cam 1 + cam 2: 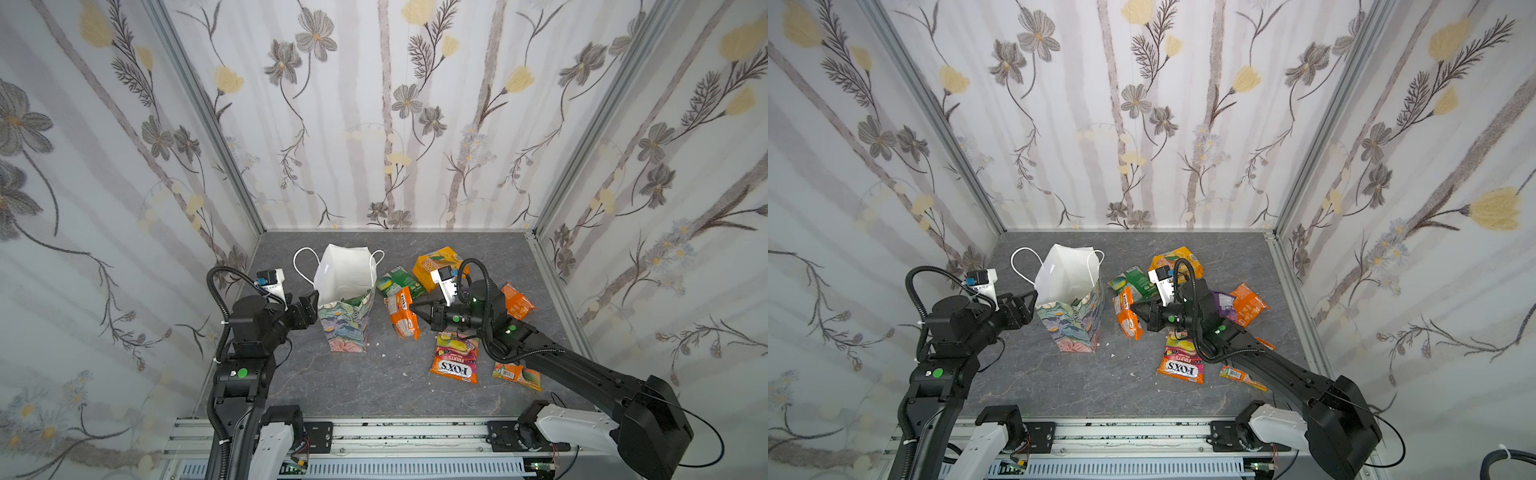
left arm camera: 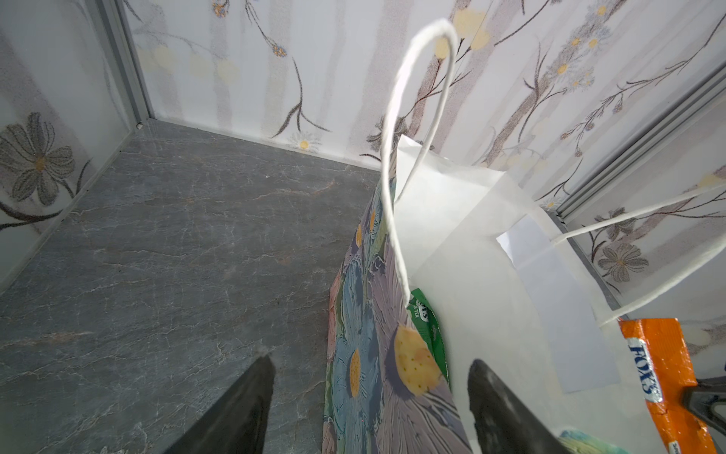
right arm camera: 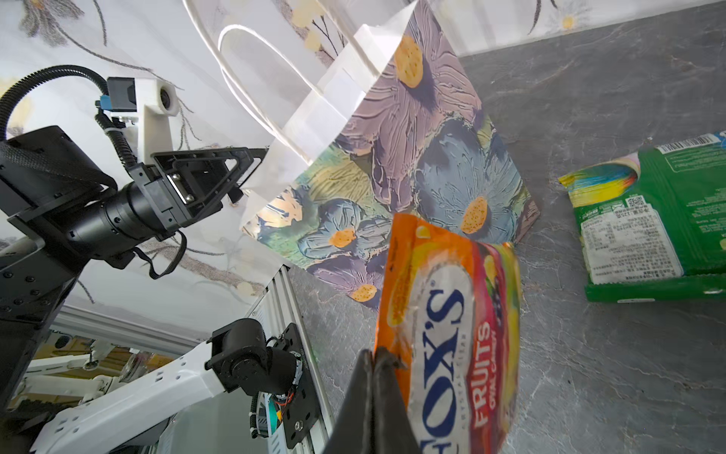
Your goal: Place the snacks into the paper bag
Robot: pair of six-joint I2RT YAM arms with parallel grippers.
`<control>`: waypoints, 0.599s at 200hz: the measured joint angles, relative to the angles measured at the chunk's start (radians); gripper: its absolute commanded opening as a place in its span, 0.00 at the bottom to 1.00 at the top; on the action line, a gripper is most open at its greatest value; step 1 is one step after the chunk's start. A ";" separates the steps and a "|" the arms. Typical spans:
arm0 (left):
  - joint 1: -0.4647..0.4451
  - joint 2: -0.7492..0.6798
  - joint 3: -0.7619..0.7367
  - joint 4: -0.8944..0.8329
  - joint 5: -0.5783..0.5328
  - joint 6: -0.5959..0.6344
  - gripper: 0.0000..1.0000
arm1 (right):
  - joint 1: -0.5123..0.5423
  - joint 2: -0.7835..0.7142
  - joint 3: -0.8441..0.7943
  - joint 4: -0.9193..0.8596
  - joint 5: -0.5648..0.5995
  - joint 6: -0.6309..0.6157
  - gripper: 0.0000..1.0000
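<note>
Upright floral-painted paper gift bag (image 1: 347,328), white inside, stands open with a green plastic packet (image 2: 428,318) in it. Just right of it, an orange crinkly FOX'S packet (image 3: 444,334) is held on edge, pinched by the right gripper (image 3: 375,353). Further right lie a second green packet (image 1: 397,282), a yellow-orange packet (image 1: 436,264), a flat FOX'S fruits packet (image 1: 455,359), a plain orange packet (image 1: 517,301), a purple packet (image 1: 1221,301) and a small orange-green packet (image 1: 517,376)
</note>
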 measured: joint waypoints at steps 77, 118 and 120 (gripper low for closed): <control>0.000 0.001 0.000 0.000 0.000 0.000 0.77 | 0.001 -0.022 0.166 -0.049 -0.003 -0.072 0.00; 0.000 0.001 0.000 0.000 0.000 0.000 0.77 | 0.001 0.003 0.298 -0.102 -0.003 -0.123 0.00; 0.000 0.001 0.000 0.000 0.000 0.000 0.77 | 0.001 0.005 0.306 -0.105 -0.003 -0.126 0.00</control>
